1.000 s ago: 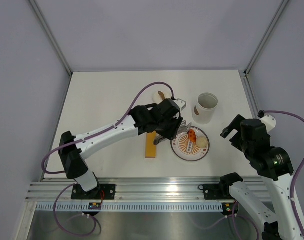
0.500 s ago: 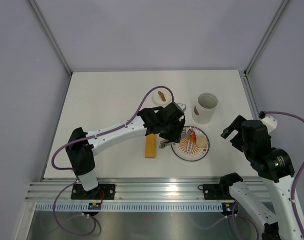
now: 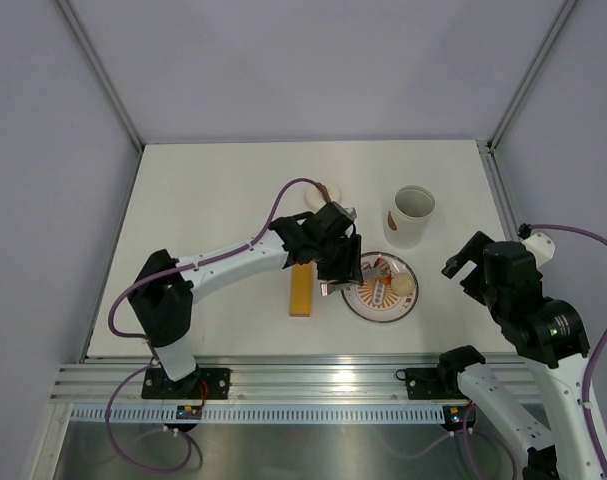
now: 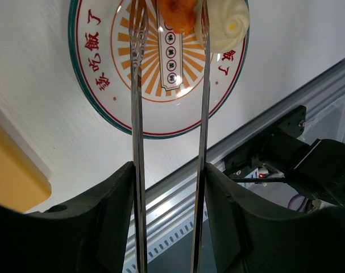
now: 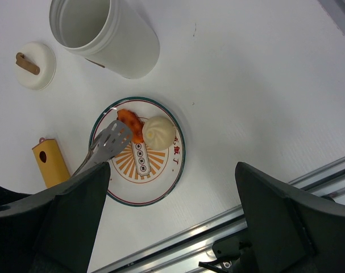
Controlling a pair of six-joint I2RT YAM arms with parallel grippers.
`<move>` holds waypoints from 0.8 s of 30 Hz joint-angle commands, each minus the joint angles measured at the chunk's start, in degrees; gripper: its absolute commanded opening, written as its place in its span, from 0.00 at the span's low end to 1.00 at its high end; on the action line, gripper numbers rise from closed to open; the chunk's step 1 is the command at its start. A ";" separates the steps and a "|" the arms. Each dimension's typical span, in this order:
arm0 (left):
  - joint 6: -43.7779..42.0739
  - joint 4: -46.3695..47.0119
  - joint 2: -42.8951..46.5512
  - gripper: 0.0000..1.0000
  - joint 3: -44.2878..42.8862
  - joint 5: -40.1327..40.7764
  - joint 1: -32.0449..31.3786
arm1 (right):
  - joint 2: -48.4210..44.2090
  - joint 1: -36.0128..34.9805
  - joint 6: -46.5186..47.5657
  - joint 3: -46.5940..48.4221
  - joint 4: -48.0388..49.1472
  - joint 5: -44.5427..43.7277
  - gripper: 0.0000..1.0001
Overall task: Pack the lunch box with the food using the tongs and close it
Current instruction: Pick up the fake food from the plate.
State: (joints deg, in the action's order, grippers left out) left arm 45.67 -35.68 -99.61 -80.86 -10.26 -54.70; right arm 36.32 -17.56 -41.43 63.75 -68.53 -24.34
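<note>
Tongs of slim grey metal (image 4: 137, 142) gripped between fingers of left end effector (image 4: 169, 170), arms pressed against both inner faces. Tong tips ahead of it, over round patterned plate (image 4: 104, 108), flanking orange-red food piece (image 4: 177, 14); pale beige bun (image 4: 226, 25) just beside one tip. Right end effector (image 5: 172, 165) spread wide, nothing held. Tall white cylindrical tub (image 5: 112, 40) stood open-topped on surface (image 5: 246, 85), ahead and left of it.

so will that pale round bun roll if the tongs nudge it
Probably: the pale round bun looks domed and smooth, so it may roll or slip. It looks soft, so the grey metal tongs could dent it.
</note>
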 commanded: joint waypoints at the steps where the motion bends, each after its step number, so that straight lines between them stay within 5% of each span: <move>1: 2.49 6.14 -0.23 0.52 -0.09 -3.89 -0.15 | -0.28 -0.10 -0.76 0.94 -0.20 -0.54 0.99; 24: 2.67 3.25 -0.49 0.53 -1.58 0.60 -0.15 | 0.16 -0.10 -0.67 0.41 0.24 -0.27 1.00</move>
State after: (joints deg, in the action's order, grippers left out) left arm 48.73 -33.26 -101.45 -80.84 -11.00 -54.76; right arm 36.27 -17.56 -41.43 63.75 -68.71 -24.34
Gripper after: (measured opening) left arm 0.527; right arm 0.993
